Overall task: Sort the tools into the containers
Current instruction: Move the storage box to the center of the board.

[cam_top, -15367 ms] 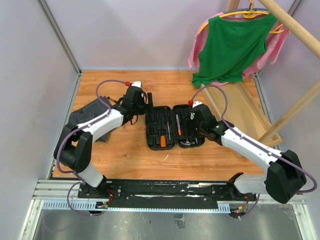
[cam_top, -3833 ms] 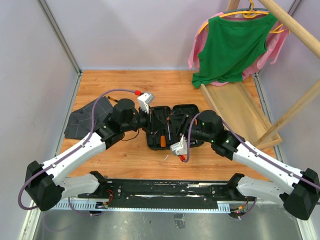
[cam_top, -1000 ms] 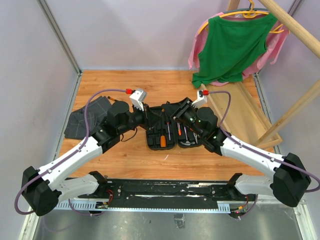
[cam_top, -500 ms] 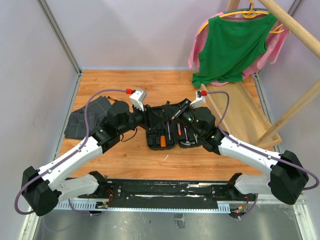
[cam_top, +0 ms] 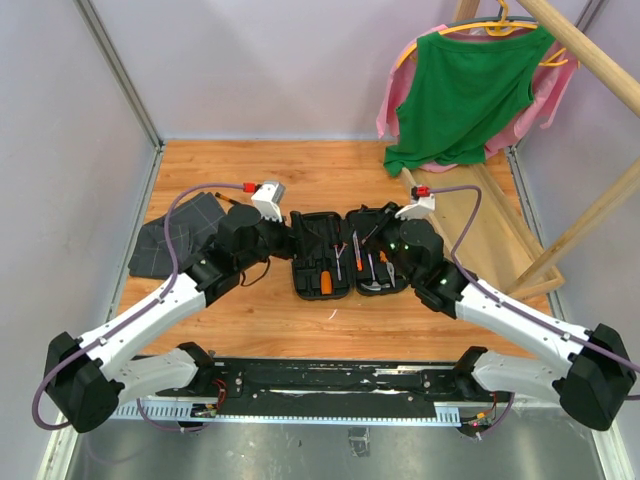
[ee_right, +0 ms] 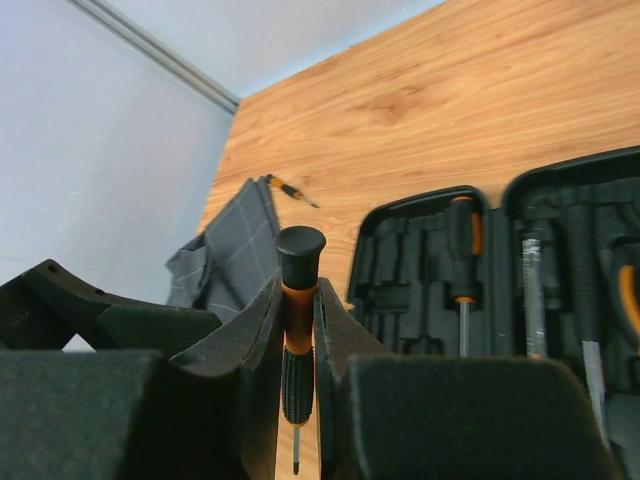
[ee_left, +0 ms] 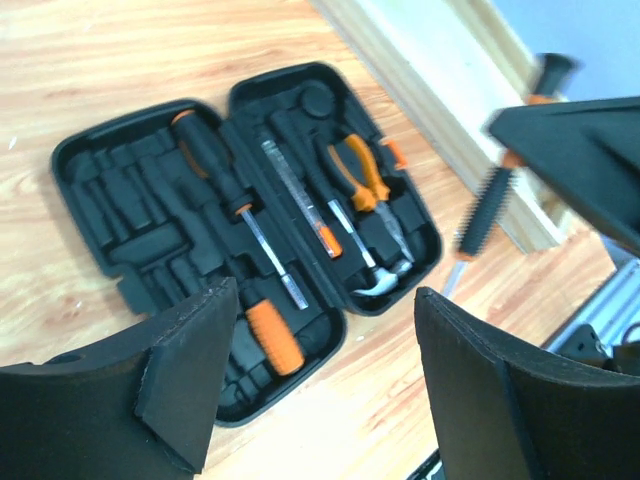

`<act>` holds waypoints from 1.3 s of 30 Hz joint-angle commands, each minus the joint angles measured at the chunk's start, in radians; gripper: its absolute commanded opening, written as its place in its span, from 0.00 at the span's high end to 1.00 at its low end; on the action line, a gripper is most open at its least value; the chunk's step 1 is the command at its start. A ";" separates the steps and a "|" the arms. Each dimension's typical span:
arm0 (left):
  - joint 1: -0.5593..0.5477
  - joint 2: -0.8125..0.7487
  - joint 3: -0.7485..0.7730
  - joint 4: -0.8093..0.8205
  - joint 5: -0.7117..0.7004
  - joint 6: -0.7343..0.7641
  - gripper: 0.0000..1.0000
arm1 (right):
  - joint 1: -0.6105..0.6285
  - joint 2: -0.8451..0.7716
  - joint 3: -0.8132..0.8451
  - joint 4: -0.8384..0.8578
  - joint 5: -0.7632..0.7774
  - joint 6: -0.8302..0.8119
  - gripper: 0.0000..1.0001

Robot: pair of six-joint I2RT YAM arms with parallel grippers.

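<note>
Right gripper [ee_right: 297, 335] pinches the thin orange-and-black screwdriver [ee_right: 300, 250] by its handle, likely so you can lay it into a slot. Your black plastic tool case [cam_top: 306, 250] lies open mid-desk, off every edge. Left gripper [ee_left: 325, 340] hovers above it, spread and empty.

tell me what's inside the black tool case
Pliers, a hammer and several screwdrivers lie in slots of the case. One corner is hidden behind the left gripper fingers.

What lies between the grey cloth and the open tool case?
Bare wood, as far as the right wrist view shows; the loose screwdriver lies at the cloth's far corner, not toward the case. From the top, the left arm covers that stretch.
</note>
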 commanded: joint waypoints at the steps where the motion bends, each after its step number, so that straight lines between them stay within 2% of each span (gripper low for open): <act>1: 0.059 0.031 -0.058 -0.010 -0.049 -0.052 0.23 | 0.007 -0.070 -0.028 -0.096 0.103 -0.141 0.99; 9: 0.138 0.147 -0.160 0.143 0.010 -0.086 0.13 | 0.004 -0.148 -0.038 -0.202 0.180 -0.236 0.99; 13: 0.153 0.227 -0.177 0.211 0.027 -0.095 0.12 | 0.003 -0.170 -0.060 -0.217 0.183 -0.231 0.99; 19: 0.174 0.330 -0.196 0.297 0.075 -0.119 0.12 | 0.003 -0.174 -0.076 -0.220 0.150 -0.205 0.99; 28: 0.183 0.423 -0.188 0.321 0.027 -0.112 0.12 | 0.003 -0.173 -0.089 -0.221 0.132 -0.190 0.99; 34: 0.185 0.495 -0.184 0.426 0.147 -0.103 0.19 | 0.003 -0.179 -0.099 -0.225 0.132 -0.183 0.99; 39: 0.183 0.516 -0.182 0.443 0.222 -0.098 0.22 | 0.003 -0.189 -0.100 -0.228 0.136 -0.185 0.99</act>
